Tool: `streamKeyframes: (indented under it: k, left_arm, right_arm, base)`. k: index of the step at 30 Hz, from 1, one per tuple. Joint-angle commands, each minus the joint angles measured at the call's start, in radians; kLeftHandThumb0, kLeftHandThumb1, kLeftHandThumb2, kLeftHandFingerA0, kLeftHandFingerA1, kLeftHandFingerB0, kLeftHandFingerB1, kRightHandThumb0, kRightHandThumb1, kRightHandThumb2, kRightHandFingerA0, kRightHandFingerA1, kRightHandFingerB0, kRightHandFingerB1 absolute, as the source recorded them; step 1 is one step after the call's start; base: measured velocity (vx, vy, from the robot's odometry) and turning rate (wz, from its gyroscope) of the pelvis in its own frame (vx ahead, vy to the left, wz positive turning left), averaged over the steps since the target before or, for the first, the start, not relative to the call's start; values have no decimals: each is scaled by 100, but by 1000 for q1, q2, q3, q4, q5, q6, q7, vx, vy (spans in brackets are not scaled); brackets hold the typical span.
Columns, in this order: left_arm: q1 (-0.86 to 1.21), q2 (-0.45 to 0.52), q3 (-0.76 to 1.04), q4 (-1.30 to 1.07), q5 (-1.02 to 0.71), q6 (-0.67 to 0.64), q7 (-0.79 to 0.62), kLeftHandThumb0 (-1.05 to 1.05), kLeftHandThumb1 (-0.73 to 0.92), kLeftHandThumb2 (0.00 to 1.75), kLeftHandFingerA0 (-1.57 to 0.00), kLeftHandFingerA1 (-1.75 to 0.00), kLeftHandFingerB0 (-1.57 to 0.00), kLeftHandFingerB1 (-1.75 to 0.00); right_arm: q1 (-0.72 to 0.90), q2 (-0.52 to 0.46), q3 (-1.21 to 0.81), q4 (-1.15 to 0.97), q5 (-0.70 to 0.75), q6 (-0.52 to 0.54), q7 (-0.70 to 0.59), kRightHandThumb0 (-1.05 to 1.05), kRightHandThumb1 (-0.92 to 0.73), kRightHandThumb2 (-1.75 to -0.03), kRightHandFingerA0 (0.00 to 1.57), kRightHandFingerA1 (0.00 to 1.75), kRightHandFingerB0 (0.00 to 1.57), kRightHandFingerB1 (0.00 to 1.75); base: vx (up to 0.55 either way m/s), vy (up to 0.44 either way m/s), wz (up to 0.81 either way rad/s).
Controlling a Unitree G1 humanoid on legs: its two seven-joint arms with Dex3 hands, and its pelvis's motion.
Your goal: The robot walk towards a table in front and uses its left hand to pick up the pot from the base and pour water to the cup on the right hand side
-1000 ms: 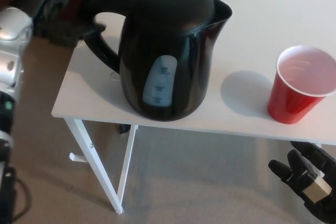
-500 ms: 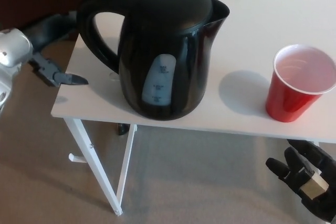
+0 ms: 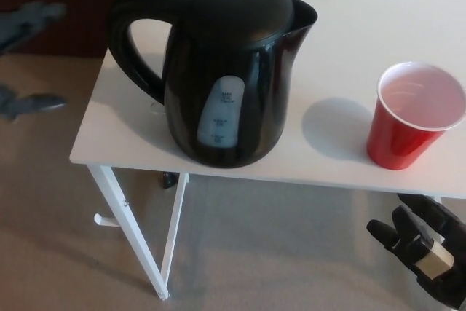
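Pot (image 3: 233, 71), black, stands upright on the white table (image 3: 349, 27), a little left of centre, its handle (image 3: 135, 38) at nine o'clock and its spout at two o'clock. I cannot make out a base under it. A red cup (image 3: 413, 118) stands well apart at the pot's three o'clock, upright and apparently empty.

Step in hand, as I judge it: the approach, with no grasp begun. My left hand (image 3: 25, 56) shows only as a grey blur at the picture's nine o'clock edge, off the table and well clear of the handle. Two blurred shapes lie apart there, but I cannot tell how far it is open. It has hold of nothing. My right hand (image 3: 422, 249) hangs below the table edge at five o'clock, fingers loosely spread, holding nothing.

Next move, in my estimate: draw the left hand further away from the pot, down and out at the left edge.

Surface and room: smooth white tabletop on thin white legs, beige carpet (image 3: 65, 202) below, a dark red panel at eleven o'clock.
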Motion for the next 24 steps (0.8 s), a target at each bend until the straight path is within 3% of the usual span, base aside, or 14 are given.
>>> streamKeyframes:
  k: [1, 2, 4, 5, 6, 8, 9, 10, 11, 12, 14, 17, 18, 24]
  left_arm:
    - [398, -7, 266, -201, -166, -212, 81, -65, 39, 80, 0, -31, 0, -15]
    - [485, -50, 327, -262, -206, -255, 89, -62, 45, 55, -9, -32, -1, -20]
    - [646, -141, 429, -387, -268, -323, 117, -55, 48, 54, -14, -32, -4, -20]
    - [828, -272, 497, -533, -330, -363, 149, -26, 37, 88, 0, -48, 0, -49]
    - [868, -308, 506, -572, -344, -361, 156, -35, 48, 56, -19, -34, -10, -26]
    - [934, -378, 506, -638, -367, -348, 171, -33, 44, 59, -18, -37, -13, -32]
    - [990, -426, 502, -667, -376, -366, 175, -27, 52, 56, -22, -35, -15, -29]
    - [1007, -442, 502, -676, -378, -373, 175, -27, 52, 56, -22, -35, -15, -29]
    - [1055, -489, 491, -644, -299, -433, 231, -47, 47, 68, -25, -44, -19, -39]
    - [1071, -506, 483, -624, -283, -440, 238, -49, 47, 69, -25, -43, -19, -39]
    - [1044, -517, 478, -465, -250, -466, 257, -44, 57, 57, -32, -39, -26, -33]
    - [982, -472, 457, -269, -179, -428, 271, -41, 57, 67, -23, -41, -20, -37]
    - [952, -444, 441, -181, -135, -410, 291, -42, 58, 67, -25, -40, -24, -37]
    - [816, -340, 328, 113, -44, -277, 264, -37, 58, 58, -29, -35, -32, -34]
  right_arm:
    - [54, -16, -2, -6, -8, -34, 28, -32, -43, -95, 35, 69, 18, 55]
    - [54, -20, 1, -4, -12, -35, 28, -38, -64, -60, 31, 73, 23, 46]
    - [51, -25, 1, 6, -15, -37, 30, -38, -64, -60, 30, 73, 22, 46]
    - [46, -29, -3, 24, -20, -44, 29, -32, -45, -96, 30, 67, 13, 53]
    - [45, -32, -4, 27, -22, -45, 28, -32, -44, -95, 29, 66, 13, 53]
    - [40, -41, -11, 36, -22, -49, 27, -33, -44, -95, 28, 65, 12, 53]
    - [34, -43, -19, 41, -18, -48, 24, -38, -65, -59, 25, 68, 21, 44]
    - [32, -43, -22, 43, -17, -47, 23, -38, -65, -59, 25, 68, 21, 44]
    - [22, -37, -34, 46, -12, -38, -1, -33, -42, -94, 26, 64, 12, 53]
    - [22, -39, -35, 49, -14, -39, -2, -38, -63, -60, 25, 65, 19, 43]
    - [18, -39, -42, 75, -17, -51, -5, -37, -64, -59, 26, 61, 18, 40]
    - [27, -40, -44, 81, -25, -54, -13, -35, -66, -60, 27, 56, 17, 37]
    - [35, -43, -40, 85, -35, -65, -10, -40, -57, -77, 23, 56, 14, 44]
    - [60, -68, -9, 129, -107, -139, -9, -25, -44, -95, 23, 60, 13, 52]
  base:
    - [0, 0, 0]
    - [0, 0, 8]
    - [0, 0, 0]
    - [0, 0, 0]
    - [0, 0, 0]
    - [0, 0, 0]
    - [0, 0, 0]
    - [0, 0, 0]
    - [0, 0, 0]
    - [0, 0, 0]
    - [0, 0, 0]
    - [0, 0, 0]
    - [0, 0, 0]
    - [0, 0, 0]
